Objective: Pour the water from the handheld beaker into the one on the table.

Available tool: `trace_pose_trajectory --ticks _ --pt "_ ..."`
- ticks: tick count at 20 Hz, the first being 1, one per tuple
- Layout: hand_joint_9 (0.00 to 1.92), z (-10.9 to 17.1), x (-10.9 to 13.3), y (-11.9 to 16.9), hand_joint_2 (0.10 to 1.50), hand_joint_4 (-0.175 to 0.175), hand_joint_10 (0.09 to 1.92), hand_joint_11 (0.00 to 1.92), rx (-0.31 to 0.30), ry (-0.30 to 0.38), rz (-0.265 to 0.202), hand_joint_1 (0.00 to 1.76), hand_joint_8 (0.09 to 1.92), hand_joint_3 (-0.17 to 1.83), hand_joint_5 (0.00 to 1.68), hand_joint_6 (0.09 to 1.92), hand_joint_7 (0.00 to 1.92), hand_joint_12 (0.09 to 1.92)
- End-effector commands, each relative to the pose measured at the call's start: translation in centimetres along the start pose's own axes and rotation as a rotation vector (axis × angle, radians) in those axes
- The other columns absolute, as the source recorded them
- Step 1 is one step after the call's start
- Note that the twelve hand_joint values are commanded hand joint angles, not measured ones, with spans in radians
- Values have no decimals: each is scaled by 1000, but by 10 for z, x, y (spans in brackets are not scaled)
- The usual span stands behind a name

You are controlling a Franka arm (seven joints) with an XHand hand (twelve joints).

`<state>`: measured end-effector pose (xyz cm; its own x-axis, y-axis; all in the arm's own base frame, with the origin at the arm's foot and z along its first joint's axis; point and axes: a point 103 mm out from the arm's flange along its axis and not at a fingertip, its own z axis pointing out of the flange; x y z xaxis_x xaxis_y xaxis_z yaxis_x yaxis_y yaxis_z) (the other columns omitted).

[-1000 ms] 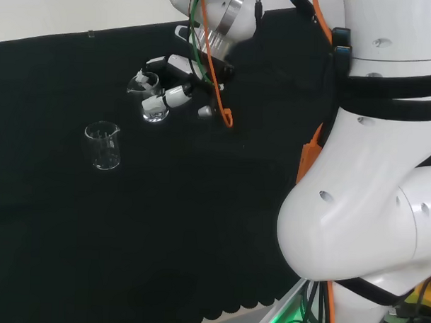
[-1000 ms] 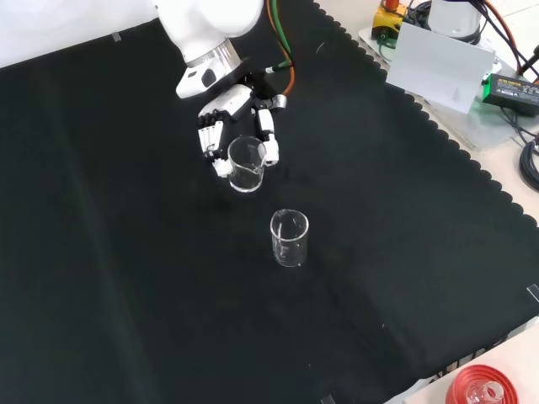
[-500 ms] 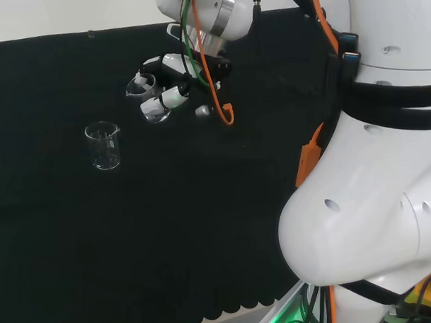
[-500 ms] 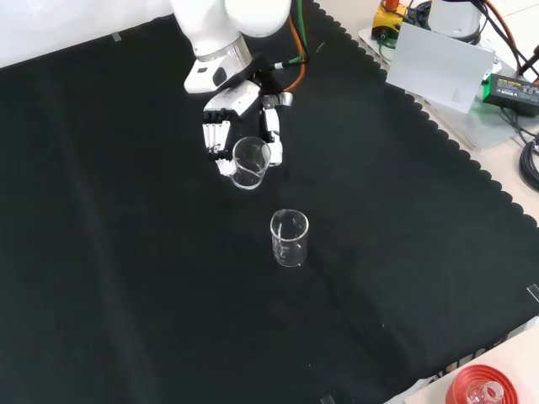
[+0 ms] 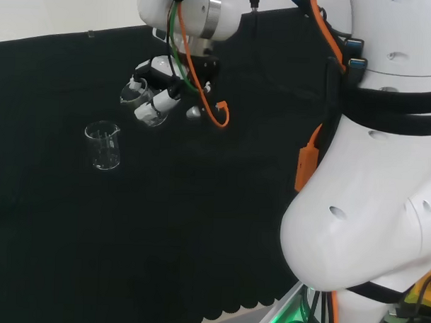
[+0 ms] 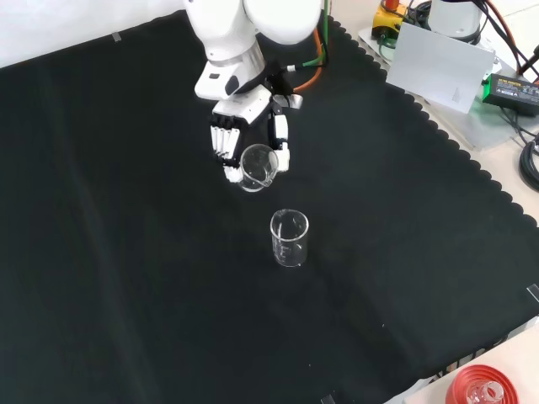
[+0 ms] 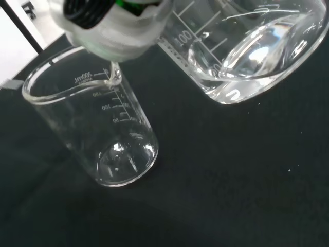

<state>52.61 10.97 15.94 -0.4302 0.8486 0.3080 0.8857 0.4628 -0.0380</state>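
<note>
My hand point(image 6: 240, 126) hangs above the cloth with its fingers and thumb curled round a clear beaker point(image 6: 257, 167), held tilted. In the head view the hand point(image 5: 161, 89) holds that beaker point(image 5: 141, 103) up and right of the second beaker point(image 5: 103, 145). This second clear beaker point(image 6: 289, 238) stands upright on the black cloth, just below the held one in the front view. The wrist view has the held beaker point(image 7: 241, 51) with water pooled in its bottom, and the standing beaker point(image 7: 97, 128) looks empty. A blurred white part of the hand point(image 7: 113, 25) sits over it.
The arm's big white links point(image 5: 371, 174) take up the head view's right. Off the cloth's edge in the front view lie a white box point(image 6: 442, 67), a black power unit point(image 6: 512, 88) with cables, and a red ribbed ring point(image 6: 484, 389) at the bottom corner.
The hand with its beaker has shifted right in the front view, left in the head view, and closer to a spot above the standing beaker. The standing beaker stayed put.
</note>
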Motion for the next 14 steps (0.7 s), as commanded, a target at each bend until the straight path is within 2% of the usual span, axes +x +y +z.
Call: trace_pose_trajectory --ticks 1,9,14 --pt "1371 4 18 6 1063 -89 882 1093 31 -60 -8 1297 394 -175 1158 698 1432 881" --pt "1377 5 27 10 1063 -94 888 1101 61 -136 2 1298 405 -175 1157 695 1429 877" --pt "1380 5 31 11 1063 -95 893 1102 85 -195 -10 1298 412 -175 1156 696 1426 872"
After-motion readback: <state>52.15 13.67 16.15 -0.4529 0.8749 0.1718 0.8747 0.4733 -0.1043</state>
